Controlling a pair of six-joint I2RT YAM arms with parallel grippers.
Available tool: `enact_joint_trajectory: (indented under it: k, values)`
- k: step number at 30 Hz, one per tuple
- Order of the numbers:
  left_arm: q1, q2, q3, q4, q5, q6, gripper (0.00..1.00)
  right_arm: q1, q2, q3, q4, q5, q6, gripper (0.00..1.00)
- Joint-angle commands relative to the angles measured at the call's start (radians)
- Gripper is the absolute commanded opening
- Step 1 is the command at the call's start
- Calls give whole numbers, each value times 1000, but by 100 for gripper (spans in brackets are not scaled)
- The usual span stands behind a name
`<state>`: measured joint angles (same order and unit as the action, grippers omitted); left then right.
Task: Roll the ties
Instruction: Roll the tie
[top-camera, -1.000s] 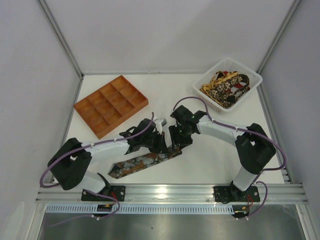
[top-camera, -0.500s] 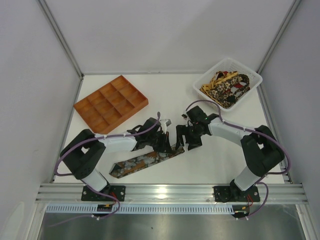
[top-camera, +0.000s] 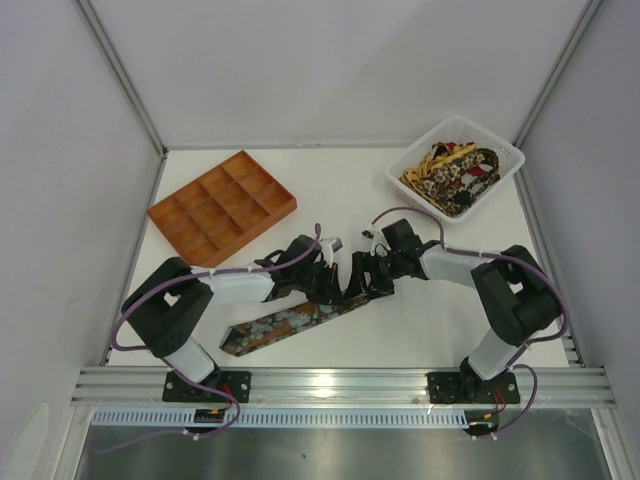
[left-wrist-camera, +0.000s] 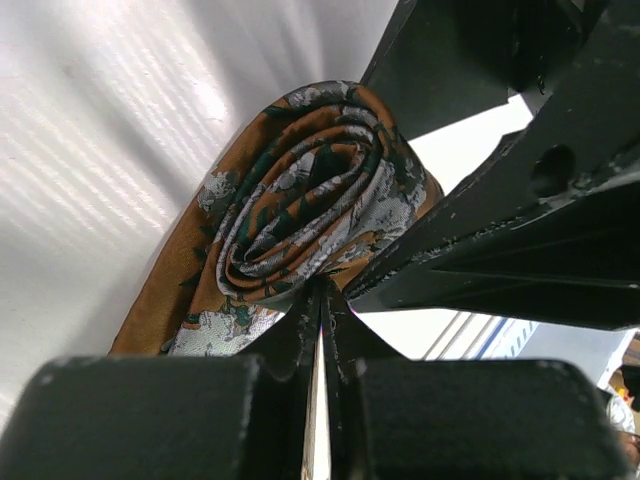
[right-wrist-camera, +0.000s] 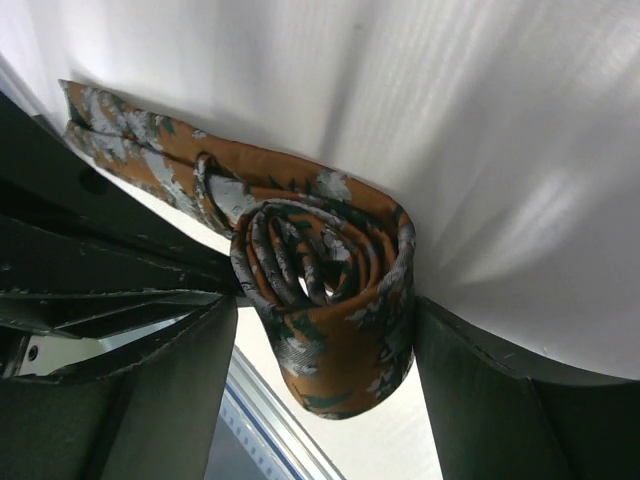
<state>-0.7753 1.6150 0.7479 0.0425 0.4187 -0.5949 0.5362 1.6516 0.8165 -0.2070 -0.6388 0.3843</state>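
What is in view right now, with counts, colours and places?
tie on the table: one, rust-orange with grey and dark green pattern, lying diagonally near centre, far end rolled up between the grippers
ties in the basket: a heap, count unclear, black, yellow and red patterns
basket: one, white, far right corner
compartment tray: one, orange, far left
table: one, white
left gripper: black, shut, tips at the roll
right gripper: black, open, fingers either side of the roll
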Motion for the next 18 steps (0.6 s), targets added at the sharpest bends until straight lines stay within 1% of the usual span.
enact_joint_trajectory:
  k: [1,5,7,9,10,11,13,14,16,17,18]
  values:
    - [13,8,-13,36,0,0,6,-1,37,-5,123,-59,-5,75]
    - [21,6,-18,40,2,1,5,-1,65,-16,149,-85,13,65]
    - [25,8,-21,40,0,4,6,-1,65,-33,158,-85,19,64]
    - [28,6,-24,48,6,3,5,-1,60,-28,140,-68,21,58]
    - [30,3,-25,48,8,3,6,-1,59,-24,129,-65,24,52]
    - [30,-1,-27,48,9,1,5,-1,56,-16,117,-46,27,42]
    - [31,-10,-30,48,11,1,6,-1,45,13,69,-24,36,32]
    - [31,-21,-30,46,11,0,5,-1,42,22,32,-9,42,22]
    - [34,-35,-28,36,8,1,6,2,28,68,-21,48,45,18]
    - [36,-53,-30,31,9,-2,6,14,25,91,-57,74,33,14]
    - [37,-61,-28,22,6,0,6,25,25,120,-145,105,24,12]
